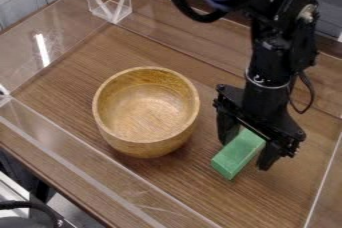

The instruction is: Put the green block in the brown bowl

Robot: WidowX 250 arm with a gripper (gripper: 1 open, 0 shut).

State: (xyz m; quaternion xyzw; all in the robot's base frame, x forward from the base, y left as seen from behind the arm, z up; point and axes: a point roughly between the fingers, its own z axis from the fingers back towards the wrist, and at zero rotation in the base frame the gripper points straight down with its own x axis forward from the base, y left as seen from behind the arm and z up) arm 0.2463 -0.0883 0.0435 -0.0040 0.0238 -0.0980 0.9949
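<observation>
The green block (237, 157) lies flat on the wooden table, just right of the brown bowl (144, 109). My gripper (254, 135) points straight down over the block's far end and is open, one finger on each side of it. The near half of the block shows below the fingers; its far end is hidden behind them. I cannot tell whether the fingers touch the block. The bowl is upright and has nothing in it.
Clear acrylic walls (54, 32) ring the table, with a low clear front edge (94, 172). A small clear triangular stand (110, 4) sits at the back left. The black arm (287, 32) rises above the gripper at the right.
</observation>
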